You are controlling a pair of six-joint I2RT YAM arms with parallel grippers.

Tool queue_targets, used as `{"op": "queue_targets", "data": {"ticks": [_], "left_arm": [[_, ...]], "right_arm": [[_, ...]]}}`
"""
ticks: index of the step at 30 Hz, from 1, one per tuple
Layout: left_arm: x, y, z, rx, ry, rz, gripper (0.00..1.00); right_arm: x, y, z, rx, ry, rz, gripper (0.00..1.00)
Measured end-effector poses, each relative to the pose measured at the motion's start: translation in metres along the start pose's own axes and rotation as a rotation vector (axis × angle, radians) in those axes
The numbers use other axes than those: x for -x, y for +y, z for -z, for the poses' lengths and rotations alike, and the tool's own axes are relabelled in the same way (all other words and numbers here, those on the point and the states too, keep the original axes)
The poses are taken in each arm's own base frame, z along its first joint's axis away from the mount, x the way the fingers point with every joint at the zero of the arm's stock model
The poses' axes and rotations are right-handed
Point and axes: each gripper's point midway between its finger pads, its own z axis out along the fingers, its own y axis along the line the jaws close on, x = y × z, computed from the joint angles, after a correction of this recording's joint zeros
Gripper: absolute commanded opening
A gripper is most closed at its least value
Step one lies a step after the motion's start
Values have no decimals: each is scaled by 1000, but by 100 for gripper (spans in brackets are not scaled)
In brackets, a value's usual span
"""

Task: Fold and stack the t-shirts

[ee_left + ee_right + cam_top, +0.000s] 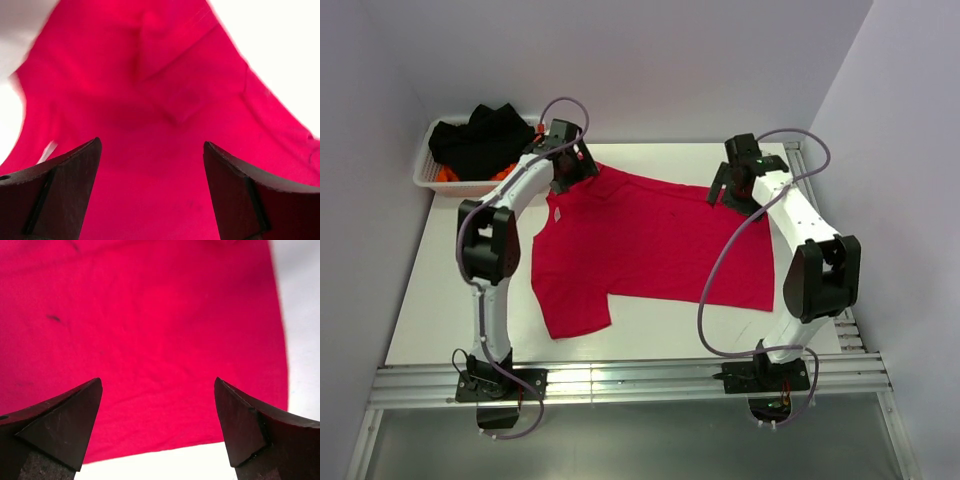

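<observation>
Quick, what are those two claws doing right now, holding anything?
Left gripper: open, holding nothing, above the red t-shirt.
Right gripper: open, holding nothing, above it too.

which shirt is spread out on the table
The red t-shirt, lying flat; the black garment and the orange garment are bunched in the white basket.

Your left arm [492, 245] and right arm [815, 262] reach forward, elbows raised.
Your left claw [151, 146] and right claw [158, 382] point downward, fingers spread wide apart.
</observation>
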Motion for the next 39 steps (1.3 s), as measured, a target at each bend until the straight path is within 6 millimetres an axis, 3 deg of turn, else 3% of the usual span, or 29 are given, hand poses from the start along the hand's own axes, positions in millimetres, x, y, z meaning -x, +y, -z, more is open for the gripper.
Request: {"op": "queue_targets", "data": {"ticks": [3,10,16,24,39], "left_arm": [[5,-13,-26,-26,11,-2,83],[21,-34,-49,-90,-6,14,78],[12,-20,-77,-60,24,22,73],[14,12,-102,-8,43,59,71],[19,1,-110,-43,37,89,65]], "right_arm": [[-13,4,-12,4,38,26,100],[6,18,-39,-15,32,28,100],[22,16,-55,-44,24,8,100],[29,1,-59,-74,24,-22,100],[32,-22,-70,-121,48,-57,100]]}}
